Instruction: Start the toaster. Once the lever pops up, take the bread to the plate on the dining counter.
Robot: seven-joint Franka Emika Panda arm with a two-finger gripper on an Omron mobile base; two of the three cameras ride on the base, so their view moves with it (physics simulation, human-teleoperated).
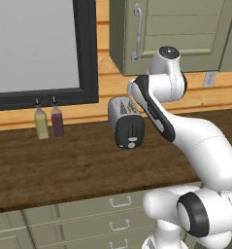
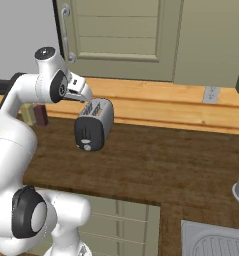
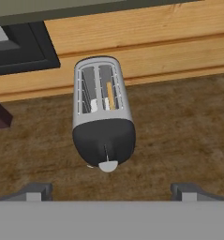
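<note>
Gripper (image 3: 111,190) hangs above the dark wood countertop (image 3: 179,136) with its two fingertips (image 3: 37,190) spread wide apart and nothing between them. Between and just ahead of those tips, in the hand view, lies the toaster (image 3: 102,117), its black end panel facing the hand and its long axis running straight away toward the wall. Its pale lever (image 3: 108,165) sits at the near end, almost centred between the fingers. A tan edge of the bread (image 3: 110,96) shows in the right-hand slot. By my judgement the coming move is to hold still and wait for the lever, already down, to pop up.
</note>
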